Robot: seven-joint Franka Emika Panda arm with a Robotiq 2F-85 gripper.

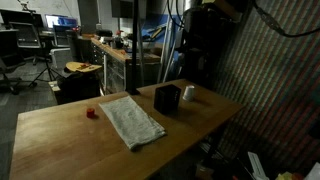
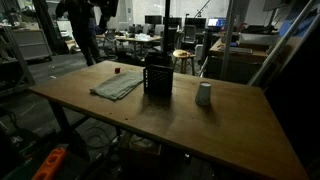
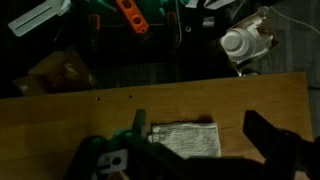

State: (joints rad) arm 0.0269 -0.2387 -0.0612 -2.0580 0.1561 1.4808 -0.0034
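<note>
Cloth (image 1: 132, 122): grey, folded flat, lying on the wooden table (image 1: 50, 140), approx. mid-top. A black box (image 1: 166, 98) stands just beside one long edge, w/ a white cup (image 1: 189, 94) beyond it. A small red item (image 1: 91, 113) sits near the cloth's far short end, apart from it.

Gripper (image 3: 195, 120): jaws fully apart, nothing held. In the wrist view the cloth lies directly below, btwn the two fingers (image 3: 268, 135), and the gripper body hides part of it. No contact visible; the fingers are well above the cloth. The arm is not clearly made out in the exterior views.

Step (judged): align over cloth, pre-grasp. Next move calls for a straight descent w/ jaws kept wide, fingers bracketing an edge or fold, then closing. Thin fabric flat on wood needs the fingertips right down at table level. Keep clear of the box.

Orient.: long rectangle, no front or back, so it points neither way. In an exterior view the long axis runs diagonally, from the end by the red item toward the near table edge. In the wrist view the visible part reads wider across than deep, but the long axis is approx. across the jaw opening. This is tentative, as part is hidden.
</note>
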